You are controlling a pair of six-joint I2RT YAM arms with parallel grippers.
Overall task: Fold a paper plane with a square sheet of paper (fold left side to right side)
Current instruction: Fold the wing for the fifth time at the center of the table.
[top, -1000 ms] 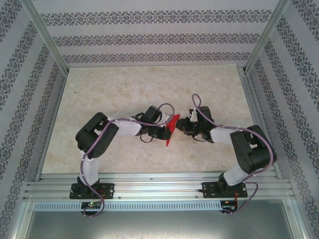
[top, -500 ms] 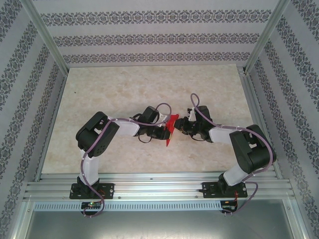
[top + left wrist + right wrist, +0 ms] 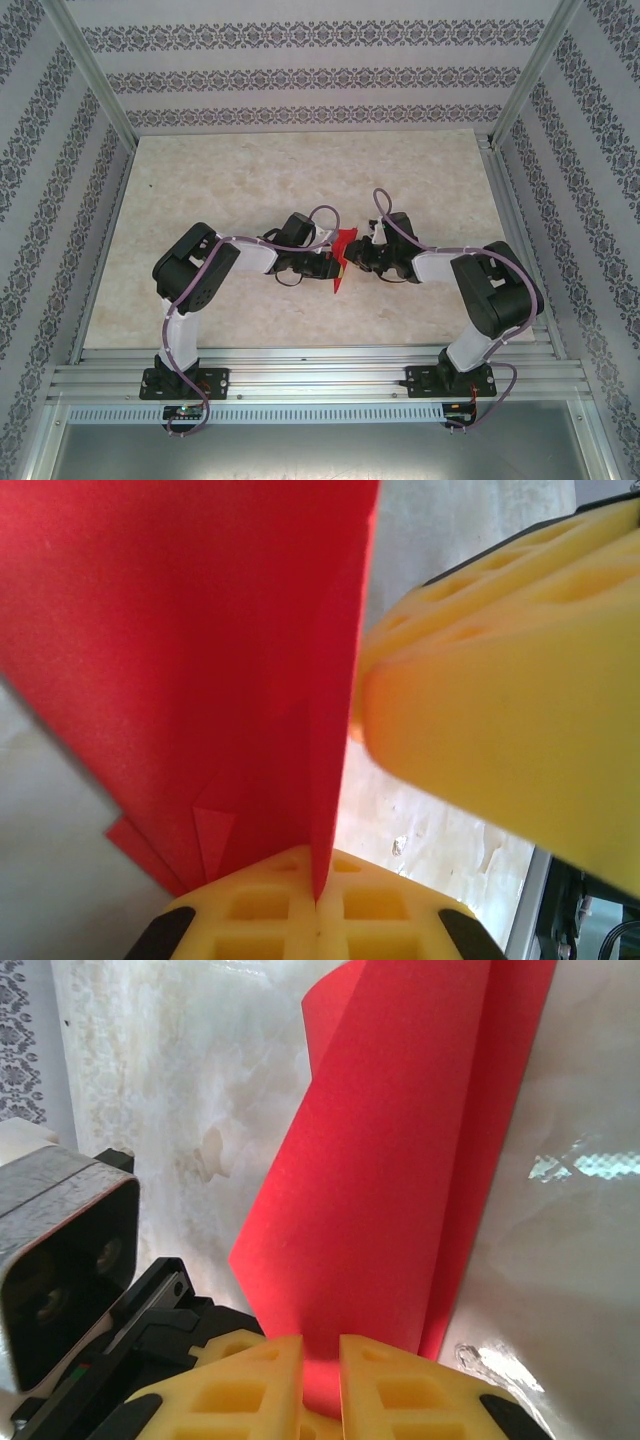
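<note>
The square sheet of paper (image 3: 342,260) is bright red and stands half folded, lifted off the table between my two grippers. My left gripper (image 3: 328,266) is shut on one of its edges. In the left wrist view the yellow pads (image 3: 260,910) meet on the red paper (image 3: 200,660) at the left gripper (image 3: 318,888). My right gripper (image 3: 360,256) faces it from the right. In the right wrist view the right gripper (image 3: 320,1348) holds its fingers a narrow gap apart, with a curved fold of the paper (image 3: 390,1180) between them.
The pale marble-patterned tabletop (image 3: 300,180) lies open behind and to both sides of the grippers. Patterned walls and metal frame posts (image 3: 90,70) enclose it. The left arm's wrist camera housing (image 3: 55,1260) sits close to the right gripper's left side.
My right gripper has moved left onto the paper, and its fingers have narrowed. The paper now stands narrower and more upright. The left gripper has stayed shut and shifted slightly left.
</note>
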